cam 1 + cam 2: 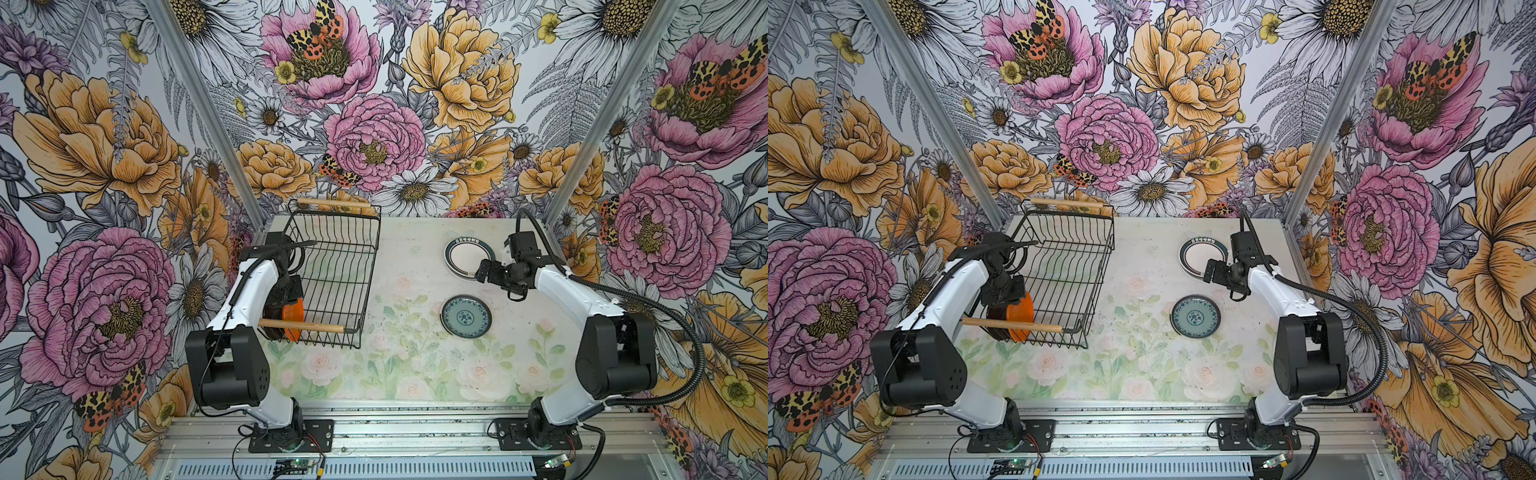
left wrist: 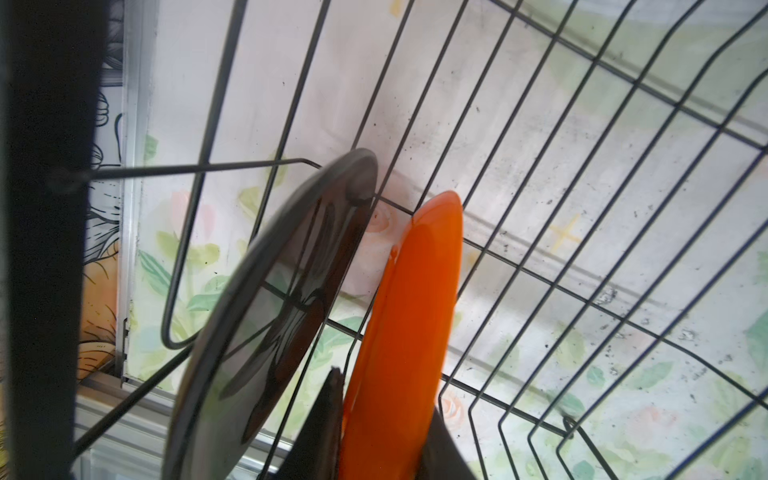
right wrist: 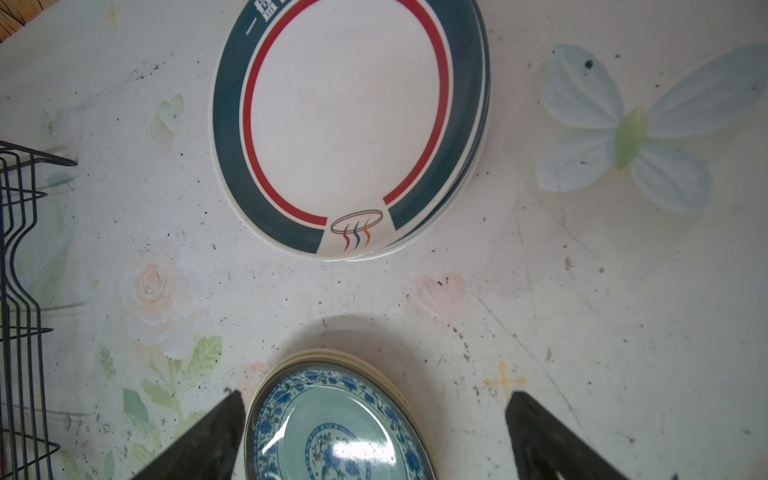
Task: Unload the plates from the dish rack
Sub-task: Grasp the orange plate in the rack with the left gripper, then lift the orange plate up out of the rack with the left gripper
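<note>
The left gripper (image 2: 384,399) is down in the rack (image 1: 337,232), fingers (image 2: 324,424) pinching the orange plate (image 1: 293,320) by both faces, likely because a plate on edge in the wires offers only its rim. The rack holds just 2 plates, it and the black plate (image 2: 266,311), at its near end; the right gripper (image 1: 483,272) hovers spread wide by the white stack (image 1: 469,257) and teal stack (image 1: 466,318), flat on the table (image 1: 415,374)
</note>
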### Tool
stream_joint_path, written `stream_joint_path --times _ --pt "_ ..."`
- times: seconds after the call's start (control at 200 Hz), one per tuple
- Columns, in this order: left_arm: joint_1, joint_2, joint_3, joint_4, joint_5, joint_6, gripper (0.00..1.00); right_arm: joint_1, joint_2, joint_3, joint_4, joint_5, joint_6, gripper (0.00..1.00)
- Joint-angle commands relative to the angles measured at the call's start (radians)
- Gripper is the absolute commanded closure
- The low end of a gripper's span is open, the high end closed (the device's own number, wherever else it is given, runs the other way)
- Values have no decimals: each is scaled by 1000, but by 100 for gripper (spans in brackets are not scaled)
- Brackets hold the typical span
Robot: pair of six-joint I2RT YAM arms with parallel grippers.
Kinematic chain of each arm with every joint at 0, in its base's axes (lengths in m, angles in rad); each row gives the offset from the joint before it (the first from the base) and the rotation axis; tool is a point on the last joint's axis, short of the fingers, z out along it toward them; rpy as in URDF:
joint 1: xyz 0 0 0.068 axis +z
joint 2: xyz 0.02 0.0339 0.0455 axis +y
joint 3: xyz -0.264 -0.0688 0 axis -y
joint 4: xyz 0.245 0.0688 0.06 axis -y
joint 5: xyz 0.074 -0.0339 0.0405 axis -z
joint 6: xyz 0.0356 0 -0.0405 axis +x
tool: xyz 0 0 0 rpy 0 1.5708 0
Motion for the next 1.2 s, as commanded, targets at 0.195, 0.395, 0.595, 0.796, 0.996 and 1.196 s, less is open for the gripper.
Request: stream_joint_path --times 0.195,0.395,0.595,0.796,0.996,1.196 --pt "-11 26 39 -12 -19 -4 84 -29 22 60 3 -67 -16 0" --pt "-25 26 41 -12 14 2 90 -35 31 63 4 -75 -15 1" --pt "-29 4 48 -18 31 7 95 -36 43 65 5 -84 -13 0" --pt "-37 -19 115 -51 54 18 100 -35 39 64 6 -85 -10 1" --pt "-52 -24 198 -92 63 27 100 -35 34 60 6 -87 -10 1" --pt "-89 -15 389 -167 -41 52 100 -36 16 58 6 -87 -16 0"
